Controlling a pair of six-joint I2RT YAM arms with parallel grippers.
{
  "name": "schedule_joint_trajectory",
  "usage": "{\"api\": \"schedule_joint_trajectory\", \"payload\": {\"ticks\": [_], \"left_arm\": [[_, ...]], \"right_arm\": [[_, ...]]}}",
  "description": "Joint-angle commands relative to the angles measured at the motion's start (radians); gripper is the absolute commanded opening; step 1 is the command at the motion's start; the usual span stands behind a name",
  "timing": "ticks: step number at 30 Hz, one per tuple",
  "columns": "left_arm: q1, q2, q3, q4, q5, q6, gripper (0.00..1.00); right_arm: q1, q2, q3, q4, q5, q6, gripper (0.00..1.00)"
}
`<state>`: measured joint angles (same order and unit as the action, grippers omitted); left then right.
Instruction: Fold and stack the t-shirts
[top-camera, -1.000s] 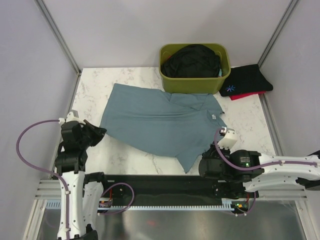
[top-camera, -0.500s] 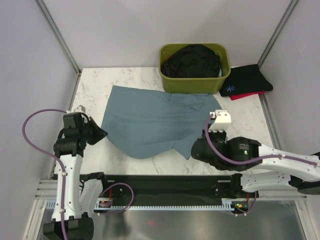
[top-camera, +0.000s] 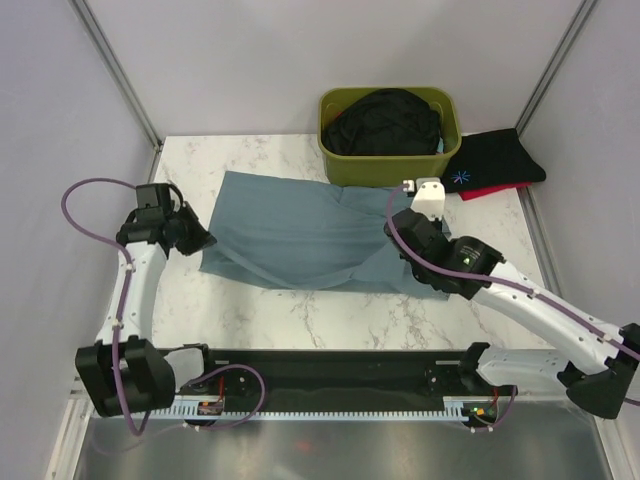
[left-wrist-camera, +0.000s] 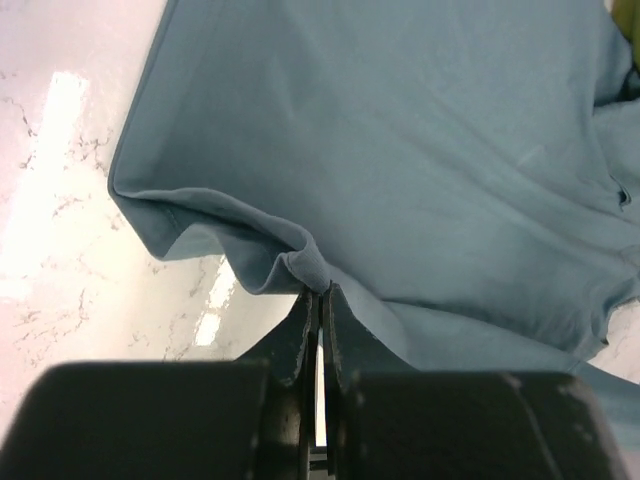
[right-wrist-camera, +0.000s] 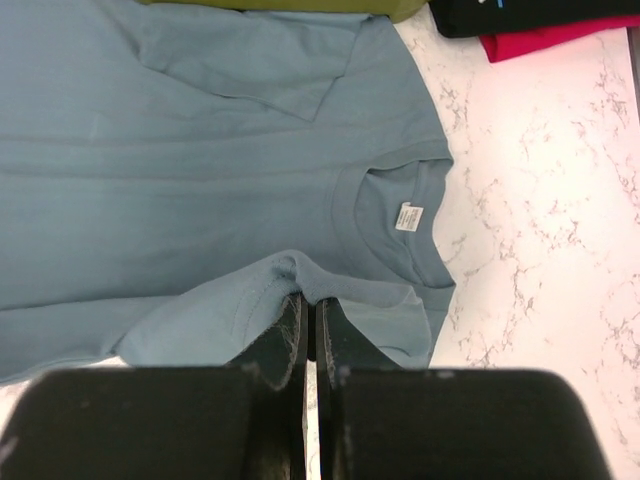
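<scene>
Marble-patterned table (top-camera: 300, 320) lies under everything in front of you. On the left, your left gripper (left-wrist-camera: 318, 292) has its jaws pinched together on a bunched fold at the left edge of the dusty teal t-shirt (top-camera: 290, 235), and the cloth puckers right at the fingertips. That shirt spreads across the middle of the table, its far edge touching the olive-green bin (top-camera: 385, 172). A heap of black t-shirts (top-camera: 385, 122) fills the bin. Just right of the shirt's centre, your right gripper (right-wrist-camera: 308, 303) is clamped on another fold of the same teal shirt. The flap it holds lies over the shirt body just beside the collar and the white neck label (right-wrist-camera: 407, 216). At the far right corner, beside the bin, a folded black t-shirt with blue print (top-camera: 495, 158) rests on a red t-shirt (top-camera: 490, 191).
</scene>
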<state>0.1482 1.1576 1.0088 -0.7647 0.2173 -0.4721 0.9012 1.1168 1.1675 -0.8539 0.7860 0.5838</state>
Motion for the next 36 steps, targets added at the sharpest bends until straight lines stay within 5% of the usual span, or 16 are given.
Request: {"api": "schedule_joint_trajectory", "payload": {"ticks": [1, 23, 32, 33, 36], "left_arm": [[-0.006, 0.072, 0.069, 0.070, -0.019, 0.012, 0.02], [-0.021, 0.577, 0.375, 0.054, -0.019, 0.007, 0.02], [0.001, 0.675, 0.392, 0.031, -0.105, -0.007, 0.08], [0.008, 0.682, 0.416, 0.031, -0.101, -0.003, 0.21], [0.016, 0.705, 0.486, -0.017, -0.078, 0.032, 0.47]], "right_arm": [[-0.080, 0.030, -0.023, 0.105, -0.103, -0.093, 0.00], [-0.442, 0.373, 0.026, 0.303, -0.294, -0.222, 0.00], [-0.557, 0.665, 0.233, 0.297, -0.311, -0.240, 0.15], [-0.582, 0.719, 0.254, 0.285, -0.309, -0.233, 0.22], [-0.662, 0.781, 0.330, 0.228, -0.323, -0.213, 0.72]]}}
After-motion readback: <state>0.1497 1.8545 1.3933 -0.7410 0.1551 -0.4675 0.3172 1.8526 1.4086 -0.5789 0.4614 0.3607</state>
